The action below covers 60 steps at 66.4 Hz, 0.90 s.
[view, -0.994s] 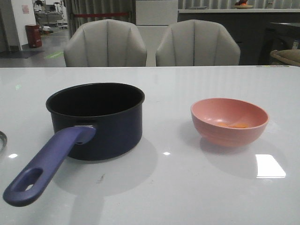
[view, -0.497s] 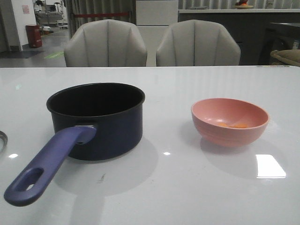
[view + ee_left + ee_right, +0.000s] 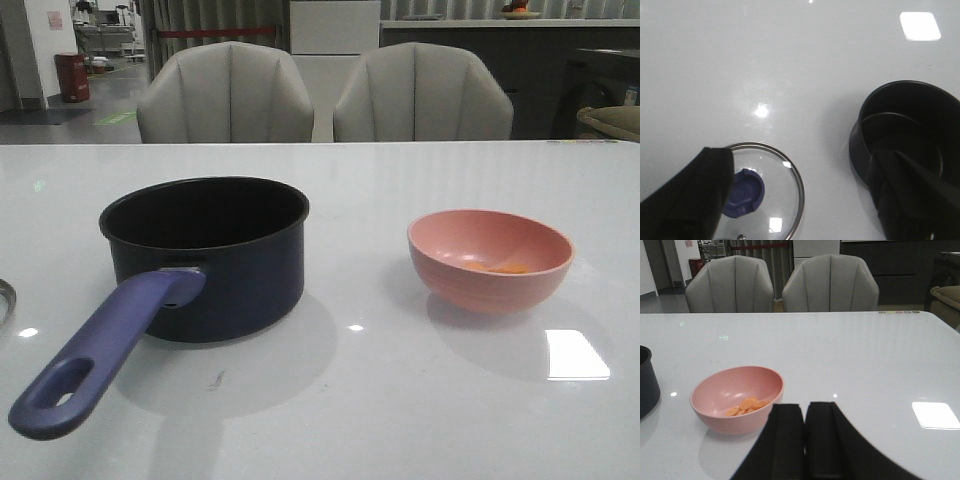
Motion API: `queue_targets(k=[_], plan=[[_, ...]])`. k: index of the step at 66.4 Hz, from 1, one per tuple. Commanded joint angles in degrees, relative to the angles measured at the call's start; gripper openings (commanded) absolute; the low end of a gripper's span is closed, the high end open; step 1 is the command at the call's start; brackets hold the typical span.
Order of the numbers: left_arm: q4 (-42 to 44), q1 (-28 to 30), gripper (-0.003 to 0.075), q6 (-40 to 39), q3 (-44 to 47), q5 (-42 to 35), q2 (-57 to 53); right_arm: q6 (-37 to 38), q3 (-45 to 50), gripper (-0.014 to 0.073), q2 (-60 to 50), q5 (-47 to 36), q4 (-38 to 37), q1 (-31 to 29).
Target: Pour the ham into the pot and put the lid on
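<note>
The pot (image 3: 205, 255), dark navy with a black inside, stands left of centre with its purple-blue handle (image 3: 105, 350) pointing to the near left. The ham (image 3: 505, 267), a few orange bits, lies in a pink bowl (image 3: 490, 258) at the right. Only a sliver of the lid (image 3: 5, 298) shows at the left edge. No gripper shows in the front view. In the left wrist view my left gripper (image 3: 800, 165) is open and empty, above the flat-lying lid (image 3: 780, 200) with its blue knob (image 3: 744, 192) and beside the pot (image 3: 910, 130). My right gripper (image 3: 805, 412) is shut and empty, just near of the bowl (image 3: 735, 400) holding the ham (image 3: 746, 406).
Two grey chairs (image 3: 225, 95) stand behind the table's far edge. The white glossy table (image 3: 360, 400) carries bright reflections of ceiling lights. The pot's edge (image 3: 647, 382) shows at the side of the right wrist view.
</note>
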Motion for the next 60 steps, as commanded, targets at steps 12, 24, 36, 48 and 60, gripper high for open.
queue_targets(k=[12,24,36,48,60], plan=[[-2.8,-0.4,0.0572,0.1,12.1,-10.4,-20.6,-0.1,-0.3,0.0142,-1.1,-4.6,-0.7,0.0],[-2.8,-1.4,0.0572,0.1,20.1,-14.4,-32.6,-0.1,-0.3,0.0142,-1.0,-4.6,-0.7,0.0],[-1.4,-4.5,0.0572,0.1,27.2,-18.9,-42.5,-0.1,-0.3,0.0142,-1.0,-4.6,-0.7,0.0],[-0.7,-4.7,0.0572,0.1,32.1,-23.7,-47.7,-0.1,-0.3,0.0142,-1.0,-4.6,-0.7,0.0],[-1.3,-6.5,0.0572,0.1,32.3,-23.6,-47.8,-0.1,-0.3,0.0142,-1.0,-4.6,-0.7,0.0]])
